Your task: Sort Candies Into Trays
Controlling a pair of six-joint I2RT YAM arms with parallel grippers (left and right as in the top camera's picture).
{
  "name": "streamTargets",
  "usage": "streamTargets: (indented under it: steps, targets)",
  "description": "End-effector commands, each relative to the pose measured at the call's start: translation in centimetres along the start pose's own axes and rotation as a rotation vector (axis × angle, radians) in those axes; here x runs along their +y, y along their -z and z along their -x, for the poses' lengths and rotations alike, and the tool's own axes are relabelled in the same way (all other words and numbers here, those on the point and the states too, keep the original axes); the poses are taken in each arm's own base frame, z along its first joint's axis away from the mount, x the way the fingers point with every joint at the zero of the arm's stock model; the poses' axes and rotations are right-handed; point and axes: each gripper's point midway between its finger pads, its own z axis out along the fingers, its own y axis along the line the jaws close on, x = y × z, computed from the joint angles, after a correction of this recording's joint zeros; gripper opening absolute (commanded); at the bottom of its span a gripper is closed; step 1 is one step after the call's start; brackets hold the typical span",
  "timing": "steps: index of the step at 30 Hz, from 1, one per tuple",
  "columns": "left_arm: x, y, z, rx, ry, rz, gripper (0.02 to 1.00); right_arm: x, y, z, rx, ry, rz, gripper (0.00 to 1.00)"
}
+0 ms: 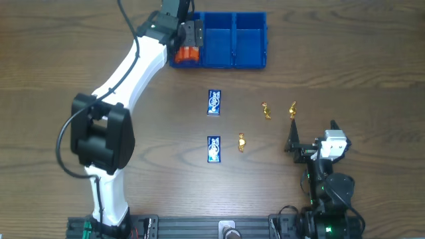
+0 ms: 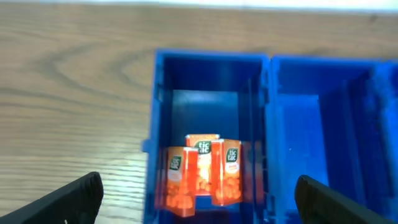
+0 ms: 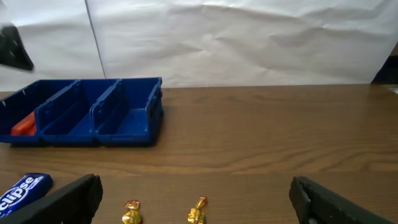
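**Left pincer over tray, spread; right pincer raised near the gold candies, spread**

- Left arm reaches up the desk point(image 1: 53, 60) to the far edge. Left pincer point(image 1: 189, 33) hangs over the leftmost compartment of the blue tray point(image 1: 249, 40), fingers wide apart, nothing between them.
- Left wrist view: three orange mint boxes point(image 2: 202, 168) stand close together inside that leftmost compartment, touching one another, at the end nearer the arms. The compartment next to it looks bare as far as it is visible.
- The tray has three compartments side by side and sits at the desk's far edge, centre-left.
- Mid-desk: two blue gum packs point(image 1: 214, 102) point(image 1: 213, 149), one behind the other, well apart from the tray.
- Right of them: three gold-wrapped candies. One point(image 1: 242, 142) lies just beside the nearer gum pack. The other two point(image 1: 265, 110) point(image 1: 293, 108) lie farther right, near each other.
- Right pincer point(image 1: 312, 133) is raised at the desk's right side, close to the rightmost candy, fingers spread and holding nothing. Its wrist view looks across the desk at the tray point(image 3: 124, 118), with two gold candies and one gum pack in the foreground.
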Motion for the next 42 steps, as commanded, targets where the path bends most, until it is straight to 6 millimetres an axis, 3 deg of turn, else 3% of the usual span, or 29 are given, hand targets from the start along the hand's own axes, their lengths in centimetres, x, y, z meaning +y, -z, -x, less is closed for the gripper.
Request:
streamTargets:
  steps: [1, 4, 7, 10, 13, 16, 18, 21, 28, 35, 42]
  targets:
    - [1.1, 14.4, 7.2, -0.323, 0.061, -0.045, 0.996, 0.2, 0.0, -0.1, 0.003, 0.009, 0.01, 0.998]
    - [2.3, 22.6, 7.9, -0.507, 0.076, -0.099, 0.996, 0.2, 0.0, -0.1, 0.003, 0.009, 0.01, 0.998]
    - [4.2, 29.2, 6.5, -0.659, 0.073, -0.13, 0.996, 0.2, 0.0, -0.1, 0.003, 0.009, 0.01, 0.998]
    - [6.5, 33.4, 4.1, -0.768, 0.056, -0.135, 1.0, 0.2, 0.0, -0.1, 0.003, 0.009, 0.01, 0.998]
    - [9.1, 35.5, 0.6, -0.832, -0.005, -0.11, 0.985, 0.2, 0.0, -0.1, 0.003, 0.009, 0.01, 0.998]
    - [10.4, 35.5, -2.8, -0.849, -0.089, -0.065, 0.985, 0.2, 0.0, -0.1, 0.003, 0.009, 0.01, 0.998]
    - [10.9, 34.8, -5.6, -0.861, -0.17, -0.038, 0.996, 0.2, 0.0, -0.1, 0.003, 0.008, 0.01, 0.998]
    - [11.3, 33.4, -8.4, -0.883, -0.211, -0.017, 1.0, 0.2, 0.0, -0.1, 0.003, 0.008, 0.01, 0.998]
    - [12.3, 27.7, -14.5, -0.929, -0.185, -0.041, 0.998, 0.2, 0.0, -0.1, 0.003, 0.009, 0.01, 0.998]
    - [12.5, 22.7, -18.9, -0.844, -0.119, -0.092, 0.998, 0.2, 0.0, -0.1, 0.003, 0.009, 0.01, 0.998]
    - [12.9, 20.9, -20.9, -0.738, -0.121, -0.079, 0.998, 0.2, 0.0, -0.1, 0.003, 0.009, 0.01, 0.998]
